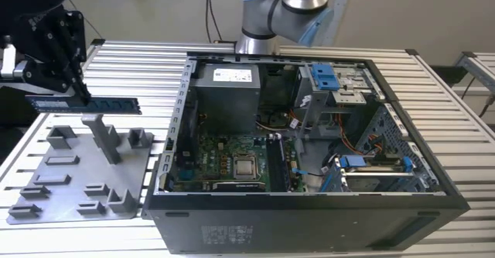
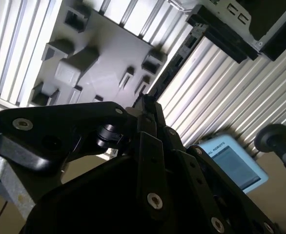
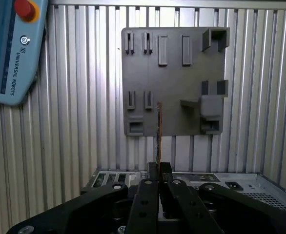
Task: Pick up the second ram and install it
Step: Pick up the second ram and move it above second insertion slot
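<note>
At the exterior view's left, above the grey fixture plate (image 1: 69, 180), the gripper (image 1: 80, 98) is clamping the second ram (image 1: 112, 105) near its middle, pinching the stick's flat faces. The stick is hanging clear of the plate's upright posts, not touching them. Its long axis is lying roughly level and running along the exterior view's left-to-right line. In the first wrist view it is showing edge-on as a thin line (image 3: 158, 131) reaching out from between the fingers (image 3: 153, 170), with the plate (image 3: 172, 83) beneath it.

Moving rightward, the open computer case (image 1: 309, 223) is sitting on the slatted table (image 1: 139, 55), and the green motherboard (image 1: 224, 153) is lying flat inside it. Its long black slots (image 1: 276, 166) are sitting well apart from the held stick, to the exterior view's right and lower down. They are running from far to near (crosswise to the stick's axis, by my judgement).
</note>
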Robot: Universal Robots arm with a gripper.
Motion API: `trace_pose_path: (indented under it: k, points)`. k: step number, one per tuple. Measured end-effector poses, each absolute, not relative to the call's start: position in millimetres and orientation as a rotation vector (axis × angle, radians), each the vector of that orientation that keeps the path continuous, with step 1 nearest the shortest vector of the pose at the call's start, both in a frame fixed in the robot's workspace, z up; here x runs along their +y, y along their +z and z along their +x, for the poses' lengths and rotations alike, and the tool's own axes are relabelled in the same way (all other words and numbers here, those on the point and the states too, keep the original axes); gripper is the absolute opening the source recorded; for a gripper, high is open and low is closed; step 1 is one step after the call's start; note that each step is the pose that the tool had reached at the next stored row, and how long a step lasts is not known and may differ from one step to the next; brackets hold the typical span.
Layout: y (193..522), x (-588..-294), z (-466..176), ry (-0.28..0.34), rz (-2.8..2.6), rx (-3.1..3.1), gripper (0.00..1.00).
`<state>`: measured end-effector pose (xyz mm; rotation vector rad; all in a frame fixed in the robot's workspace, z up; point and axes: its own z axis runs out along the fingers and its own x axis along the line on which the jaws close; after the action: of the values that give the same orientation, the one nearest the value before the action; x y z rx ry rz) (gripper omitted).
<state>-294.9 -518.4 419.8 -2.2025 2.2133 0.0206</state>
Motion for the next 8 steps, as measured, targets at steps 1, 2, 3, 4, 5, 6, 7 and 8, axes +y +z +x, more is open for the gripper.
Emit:
trace_pose_path:
  k: [1,2,3,4,5,6,7,8]
  points:
    - [420,-518,-291,0.021,-2.203,2.213,0.14]
    - [420,-518,-288,0.021,-2.203,2.214,0.14]
    - [420,-518,-284,0.021,-2.203,2.214,0.14]
    - [420,-518,-281,0.022,-2.203,2.214,0.14]
    - [420,-518,-278,0.022,-2.203,2.214,0.14]
    - [420,-518,-275,0.022,-2.203,2.214,0.14]
    - [420,-518,-272,0.022,-2.203,2.214,0.14]
    - [420,-518,-269,0.022,-2.203,2.214,0.14]
